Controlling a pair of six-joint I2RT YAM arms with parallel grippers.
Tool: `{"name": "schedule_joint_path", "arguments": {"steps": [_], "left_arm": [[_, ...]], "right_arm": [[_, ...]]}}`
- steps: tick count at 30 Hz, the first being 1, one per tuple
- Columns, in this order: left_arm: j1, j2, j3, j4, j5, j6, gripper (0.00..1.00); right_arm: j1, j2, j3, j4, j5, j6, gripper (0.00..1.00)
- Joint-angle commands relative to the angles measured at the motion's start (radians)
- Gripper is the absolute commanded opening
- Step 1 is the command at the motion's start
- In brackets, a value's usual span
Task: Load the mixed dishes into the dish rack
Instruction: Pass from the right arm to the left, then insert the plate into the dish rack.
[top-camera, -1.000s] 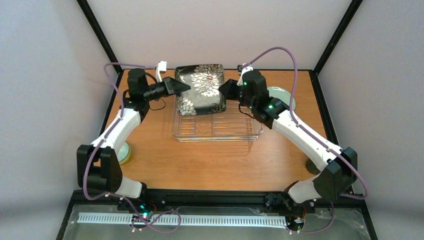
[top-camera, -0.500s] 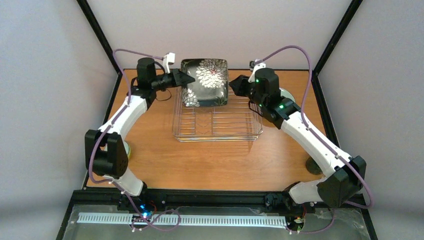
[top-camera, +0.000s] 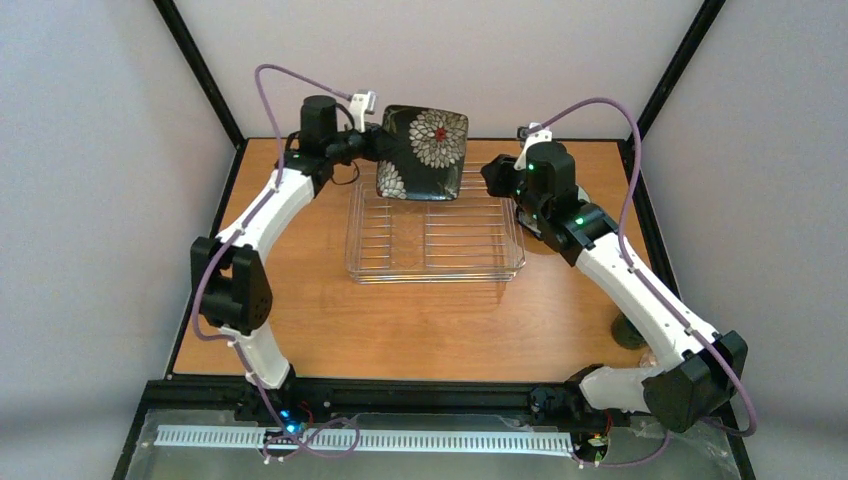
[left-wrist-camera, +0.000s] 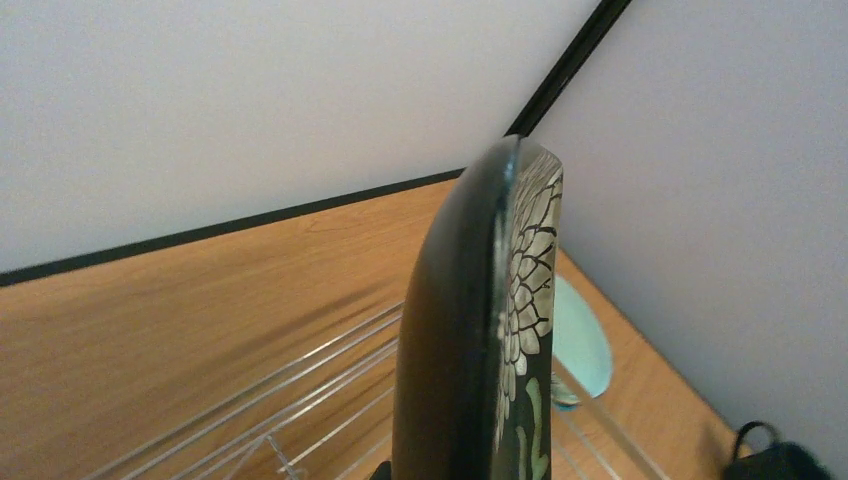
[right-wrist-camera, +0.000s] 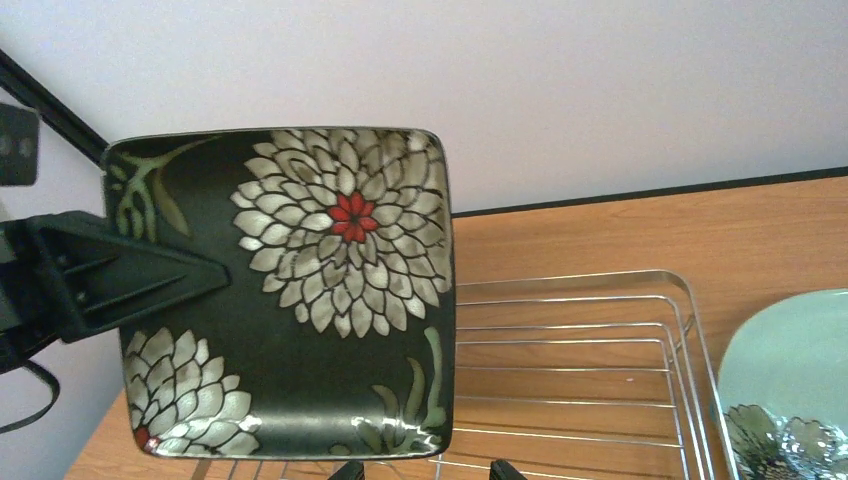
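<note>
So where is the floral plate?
The black floral plate is upright over the dish rack's far edge in the top view, held by the left gripper.

The black plate (right-wrist-camera: 290, 300) bears white blooms with red centres.

Bright, even, diffuse light; faint shadows; black square floral plate (left-wrist-camera: 450, 340) blurred near lens.

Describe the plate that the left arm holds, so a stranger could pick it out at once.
On the wooden table stands a silvery wire dish rack; over its far end the left gripper holds one plate on edge. It is the black square floral plate: dark and square, with big white blooms and a red centre, unlike the pale mint plate beside the rack.
</note>
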Motion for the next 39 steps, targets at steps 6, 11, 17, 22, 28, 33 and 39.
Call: {"name": "schedule_joint_path", "arguments": {"steps": [6,11,17,22,28,33,39], "left_arm": [[-0.135,0.141,0.292,-0.108,-0.15,0.318,0.0],[-0.173,0.176,0.385,-0.161,-0.228,0.415,0.0],[-0.205,0.194,0.448,-0.19,-0.314,0.495,0.0],[-0.252,0.233,0.523,-0.225,-0.406,0.59,0.0],[-0.314,0.305,0.615,-0.28,-0.533,0.709,0.0],[-0.343,0.335,0.617,-0.277,-0.613,0.783,0.0],[-0.363,0.351,0.616,-0.272,-0.698,0.846,0.0]], "right_arm": [[-0.011,-0.064,-0.079,-0.006,0.121,-0.04,0.71],[-0.011,-0.09,-0.127,-0.006,0.137,-0.033,0.71],[-0.011,-0.17,-0.2,-0.01,0.212,-0.019,0.71],[-0.011,-0.222,-0.233,-0.054,0.283,0.009,0.71],[-0.01,-0.26,-0.28,-0.069,0.343,0.001,0.72],[-0.011,-0.295,-0.328,-0.044,0.368,-0.024,0.74],[-0.011,-0.316,-0.373,0.003,0.37,-0.044,0.75]]}}
